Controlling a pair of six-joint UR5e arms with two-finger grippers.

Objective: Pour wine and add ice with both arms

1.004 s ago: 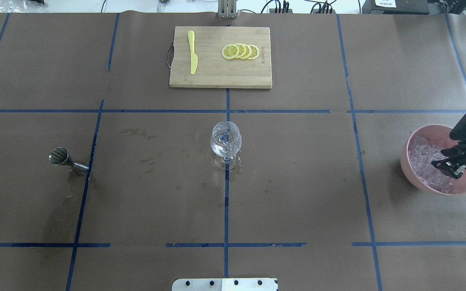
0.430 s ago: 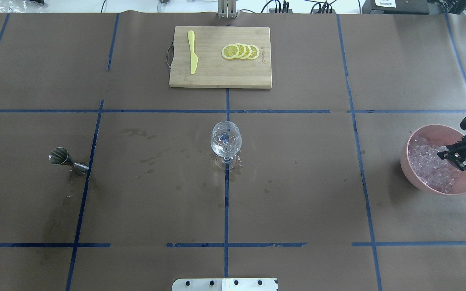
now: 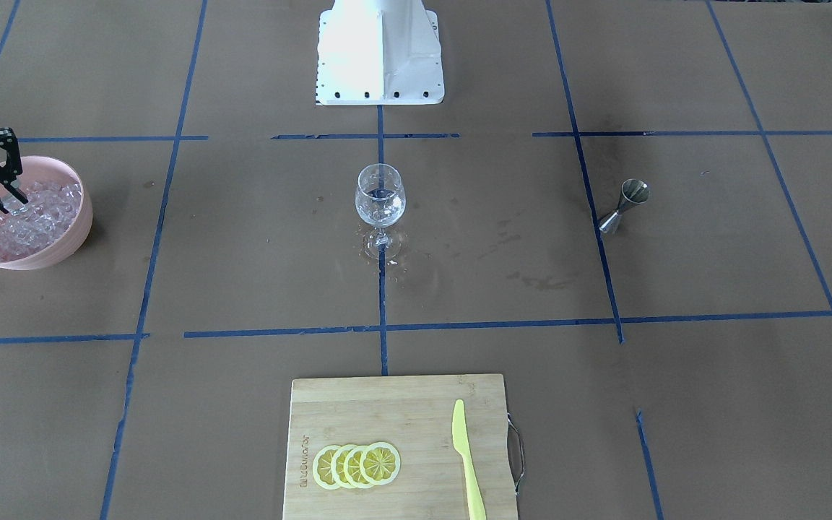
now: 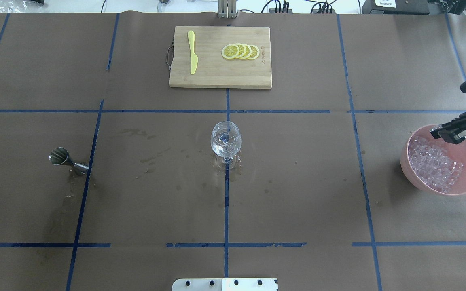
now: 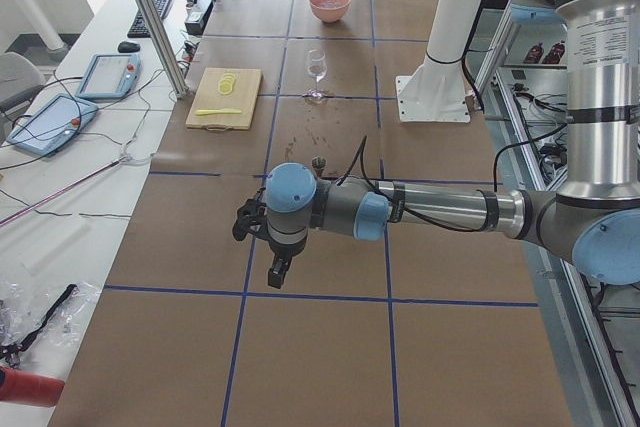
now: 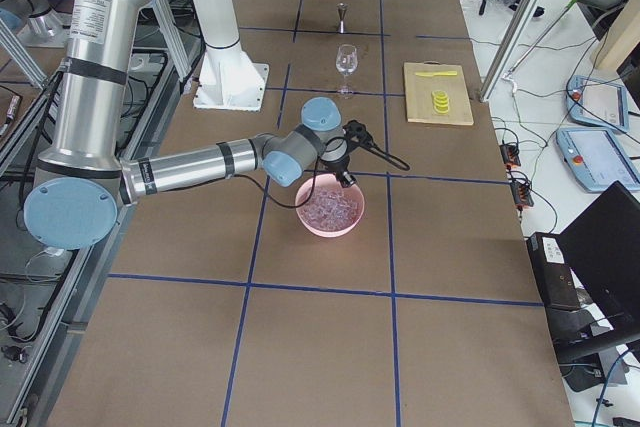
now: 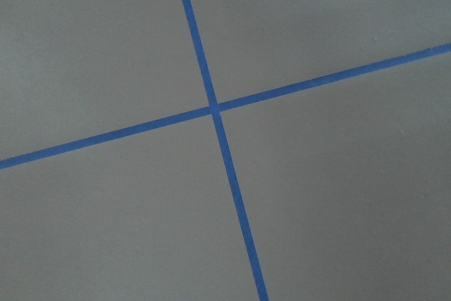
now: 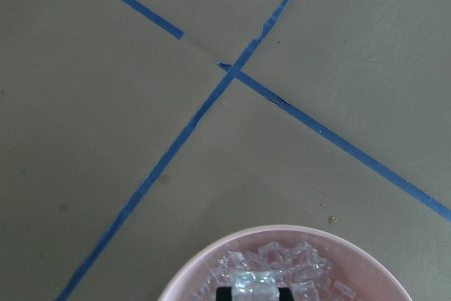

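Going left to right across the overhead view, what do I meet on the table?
Small steel double-cone jigger → yellow plastic knife on the bamboo board → clear stemmed glass → pink round bowl of clear ice cubes. The lemon slices overlap the glass's span, so they are left out.

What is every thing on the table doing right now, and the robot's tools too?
Right tool: shut on an ice cube, above the pink bowl.
Left tool: open or shut, cannot tell.
Wine glass: upright, something clear inside.
Jigger: seems to stand upright.
Pink bowl: upright, holding lots of ice.
Lemon slices: four, overlapping on the board.
Knife: lying flat on the board.
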